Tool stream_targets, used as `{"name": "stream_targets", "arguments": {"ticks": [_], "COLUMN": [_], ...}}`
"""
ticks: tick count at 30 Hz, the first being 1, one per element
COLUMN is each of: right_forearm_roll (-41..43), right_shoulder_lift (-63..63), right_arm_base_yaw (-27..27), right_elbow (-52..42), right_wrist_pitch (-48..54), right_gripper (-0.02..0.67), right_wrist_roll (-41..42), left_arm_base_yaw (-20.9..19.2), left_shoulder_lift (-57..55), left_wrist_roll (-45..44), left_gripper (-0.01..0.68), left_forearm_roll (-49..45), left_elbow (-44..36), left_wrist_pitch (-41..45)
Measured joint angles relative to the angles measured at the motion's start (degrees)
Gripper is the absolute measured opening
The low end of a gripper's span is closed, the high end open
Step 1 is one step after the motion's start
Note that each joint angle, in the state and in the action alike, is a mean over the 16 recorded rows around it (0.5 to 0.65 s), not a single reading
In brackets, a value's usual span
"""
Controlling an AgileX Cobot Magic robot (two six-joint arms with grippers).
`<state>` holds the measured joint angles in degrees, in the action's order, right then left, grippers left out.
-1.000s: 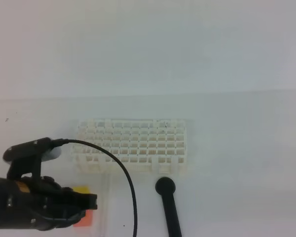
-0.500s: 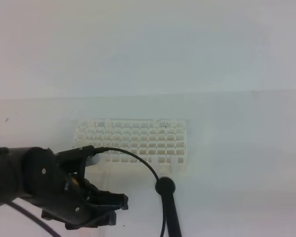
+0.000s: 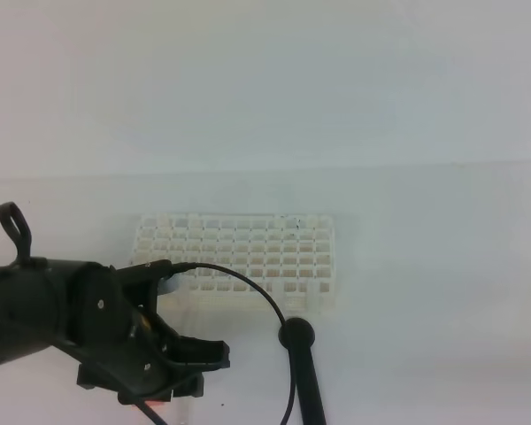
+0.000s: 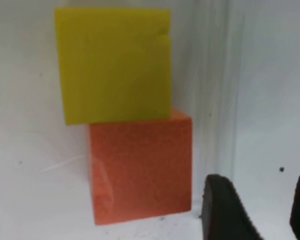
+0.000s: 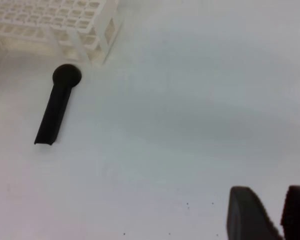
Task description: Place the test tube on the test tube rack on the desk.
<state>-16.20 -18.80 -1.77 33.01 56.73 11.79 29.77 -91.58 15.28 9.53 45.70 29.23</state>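
Note:
The test tube point(image 4: 217, 90) is a faint clear tube lying on the desk point(image 3: 425, 310), just right of a yellow-and-orange block. In the left wrist view it runs down to the left finger of my left gripper point(image 4: 262, 215). My left gripper point(image 3: 199, 369) is open and empty, low over the desk in front of the white test tube rack point(image 3: 239, 258). In the high view my arm hides the tube. My right gripper point(image 5: 281, 220) hovers over bare desk with its fingers together, right of the rack's corner point(image 5: 97, 35). It holds nothing.
The yellow block point(image 4: 115, 62) and orange block point(image 4: 140, 167) lie joined, left of the tube. A black rod with a round knob point(image 3: 299, 363) lies in front of the rack's right end; it also shows in the right wrist view point(image 5: 57, 107).
My left arm has swung right from the lower left corner and now covers the block and the tube in the high view. In the last half second it barely moved.

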Motion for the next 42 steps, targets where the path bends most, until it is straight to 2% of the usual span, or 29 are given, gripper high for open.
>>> {"name": "stream_targets", "arguments": {"ticks": [26, 42], "right_forearm_roll": [-0.54, -1.12], "right_shoulder_lift": [0.0, 0.0], "right_arm_base_yaw": [0.0, 0.0], "right_elbow": [0.0, 0.0], "right_wrist_pitch": [0.21, 0.0], "right_gripper": [0.179, 0.179], "right_wrist_roll": [1.55, 2.93], "left_arm_base_yaw": [0.0, 0.0], "left_shoulder_lift": [-6.76, -6.49], "left_wrist_roll": [1.97, 3.34], "left_gripper": [0.286, 0.125], "left_forearm_roll": [-2.53, -2.47], "left_elbow": [2.12, 2.31], "left_wrist_pitch": [1.26, 1.85]}}
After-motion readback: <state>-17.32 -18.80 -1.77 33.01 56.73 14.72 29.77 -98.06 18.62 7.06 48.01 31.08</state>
